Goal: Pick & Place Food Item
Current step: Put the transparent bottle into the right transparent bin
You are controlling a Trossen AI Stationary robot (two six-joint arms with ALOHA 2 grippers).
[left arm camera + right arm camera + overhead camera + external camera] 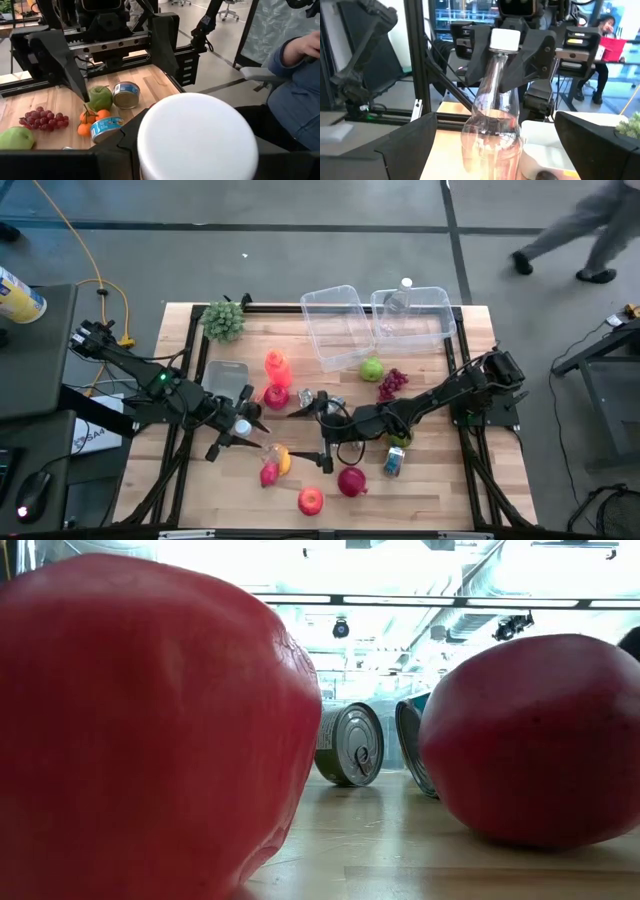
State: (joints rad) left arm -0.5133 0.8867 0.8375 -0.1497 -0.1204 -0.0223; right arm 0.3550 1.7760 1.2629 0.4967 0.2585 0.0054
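Note:
A clear plastic bottle with a white cap stands upright at the table's left middle. My left gripper is shut on it just below the cap. My right gripper reaches in level from the right. It faces the bottle, wide open, and its fingers are still short of the bottle's body. Food lies around: a red apple, a dark red fruit, a green apple and grapes. The bottle's base is out of view. My left gripper pinches the bottle's neck, just under the white cap, between its two fingers. The fingers come in nearly level from the table's left. The bottle stays upright below them; whether its base rests on the table does not show.
Two clear bins stand at the far edge, with a green plant to their left. A can, a yellow fruit and an orange bottle lie nearby. A person walks beyond the table's far right.

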